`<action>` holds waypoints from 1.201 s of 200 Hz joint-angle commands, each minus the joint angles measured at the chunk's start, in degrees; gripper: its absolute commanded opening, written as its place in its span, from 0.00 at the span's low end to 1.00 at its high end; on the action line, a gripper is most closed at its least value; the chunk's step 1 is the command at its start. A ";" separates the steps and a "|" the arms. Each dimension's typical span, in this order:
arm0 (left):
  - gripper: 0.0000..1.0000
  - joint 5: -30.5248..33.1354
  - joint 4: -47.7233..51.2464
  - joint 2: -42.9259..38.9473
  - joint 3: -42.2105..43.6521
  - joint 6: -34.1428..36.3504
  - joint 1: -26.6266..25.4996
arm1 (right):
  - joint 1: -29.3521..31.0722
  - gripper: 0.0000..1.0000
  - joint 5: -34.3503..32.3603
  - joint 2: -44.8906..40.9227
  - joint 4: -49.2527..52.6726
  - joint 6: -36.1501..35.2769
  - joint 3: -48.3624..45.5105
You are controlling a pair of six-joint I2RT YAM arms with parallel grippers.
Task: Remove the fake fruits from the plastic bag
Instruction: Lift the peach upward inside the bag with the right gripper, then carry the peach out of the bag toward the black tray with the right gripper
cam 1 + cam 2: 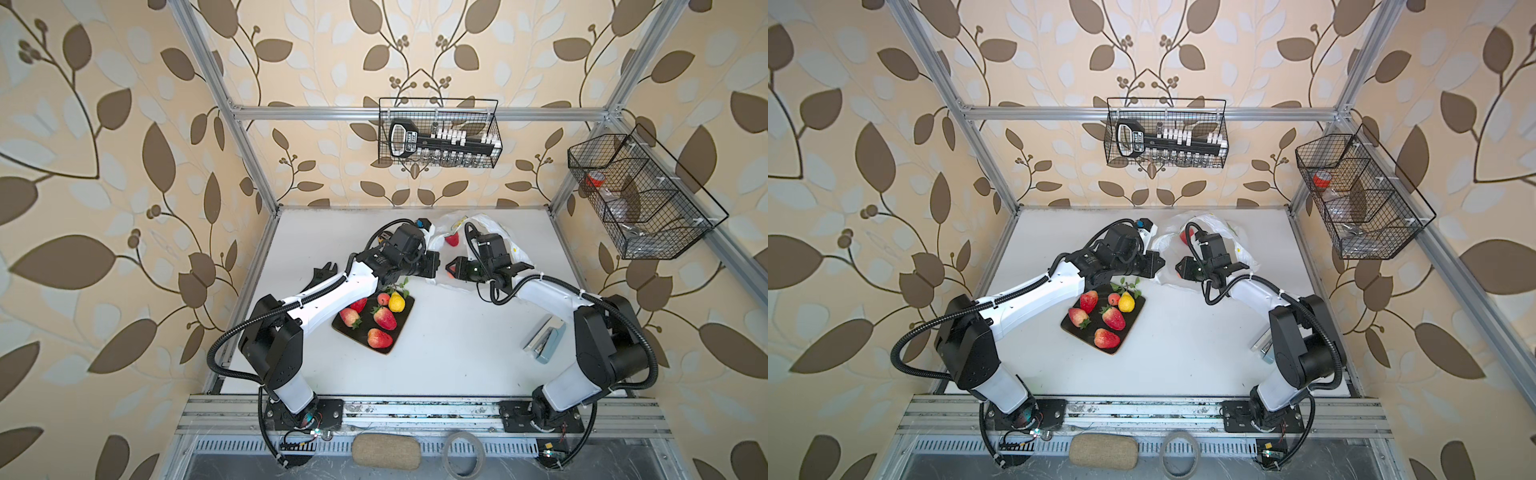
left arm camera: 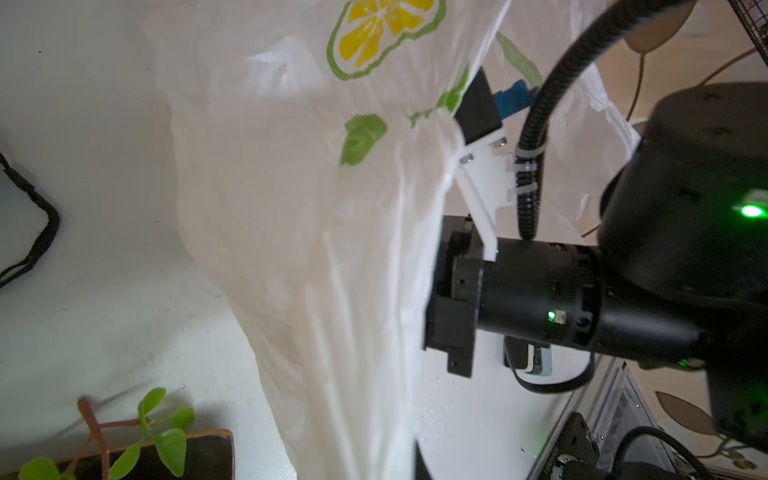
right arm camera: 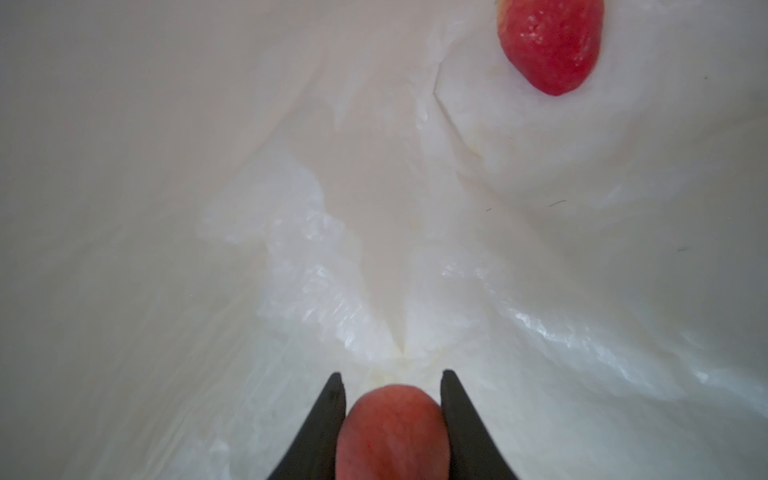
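- The right gripper is clamped on a small pink-red round fruit. One dark finger presses each side of it, and white film from the plastic bag surrounds them.
- The fruit is nearly round, so no long axis matters for the grip. It sits deep between the fingers, with only its front bulging past them.
- In a top view the right gripper points toward the left arm, low over the bag's near edge, with its forearm bent back toward its base.
- The black tray, already holding strawberries and a yellow pear, lies nearer the robot and to the left of that gripper. The likely carry therefore goes back out of the bag and diagonally toward the bases.
- The left gripper stands just beside the right one, and its forearm overhangs the tray's far corner, which leaves a tight path.
- The left fingers are hidden. They appear to be closed and pinching the bag, because the left wrist view shows the film drawn in taut folds toward them.
- One strawberry remains in the bag, farther toward the back wall than the right gripper. The right arm is nearer to it.
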State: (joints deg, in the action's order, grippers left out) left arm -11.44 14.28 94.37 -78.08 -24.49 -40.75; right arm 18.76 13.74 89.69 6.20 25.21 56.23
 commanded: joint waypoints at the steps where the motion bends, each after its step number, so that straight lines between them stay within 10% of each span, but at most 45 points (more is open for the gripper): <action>1: 0.00 0.29 0.75 0.24 -3.12 -0.05 0.99 | 0.36 0.31 1.64 -4.08 3.28 -6.28 -1.22; 110: 0.00 -0.87 1.42 -0.58 -1.31 -3.01 2.57 | 0.40 0.32 7.72 -19.75 12.21 -14.58 -1.05; 207: 0.91 -4.71 0.57 -14.27 8.43 -1.53 2.53 | 3.35 0.34 9.15 -26.72 19.25 -13.42 8.82; 240: 0.99 2.90 8.01 -22.03 9.27 -2.21 3.37 | 10.12 0.33 7.00 -24.31 20.23 -13.62 14.89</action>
State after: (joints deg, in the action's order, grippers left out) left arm -13.89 18.26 79.15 -68.86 -26.96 -38.50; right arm 24.93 21.30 63.75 24.69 12.34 66.76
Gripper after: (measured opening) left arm 0.979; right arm 0.340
